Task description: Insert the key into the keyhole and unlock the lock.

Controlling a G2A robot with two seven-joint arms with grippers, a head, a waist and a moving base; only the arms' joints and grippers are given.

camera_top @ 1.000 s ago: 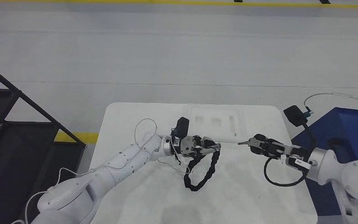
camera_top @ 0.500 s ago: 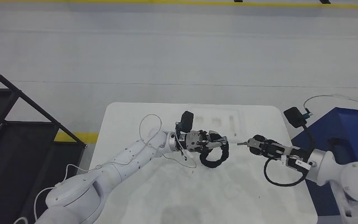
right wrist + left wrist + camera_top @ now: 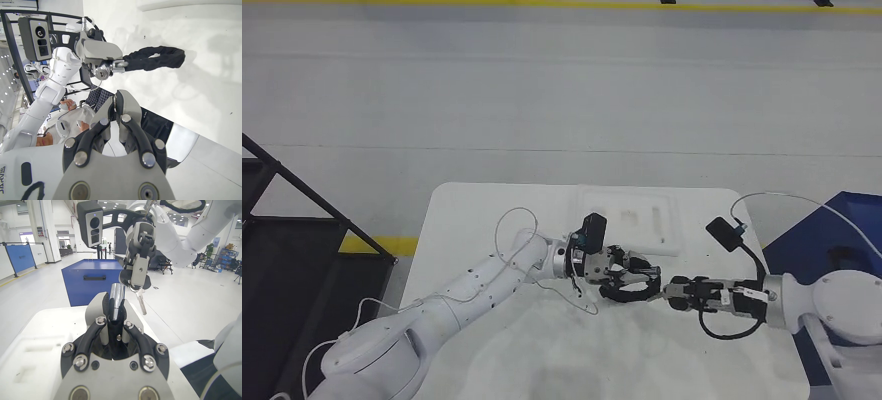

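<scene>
Two grippers meet over the middle of the white table (image 3: 482,225), with one lock and one key between them. The left arm stretches in from the table's left side. The left gripper (image 3: 634,276) is clamped on the lock (image 3: 626,291), its fingers (image 3: 94,308) pressing both sides of the shiny metal cylinder. The right arm reaches in low from the opposite side, and the right gripper (image 3: 672,293) is pinched tight on the head of the key (image 3: 141,303).

The lock is a chrome barrel joined to a single chain loop (image 3: 160,58) in a black fabric sleeve; the loop sticks out sideways from the barrel above the table top. In the right wrist view the round keyhole (image 3: 101,73) faces the right gripper. The key is small and silver, its blade bare and tilted. It sits just beside the barrel's end but apart from it, not in the keyhole.

One white foam tray (image 3: 632,213) with shallow cut-outs lies on the table beyond the grippers, and one blue cabinet (image 3: 90,281) stands on the floor past the table's edge.
</scene>
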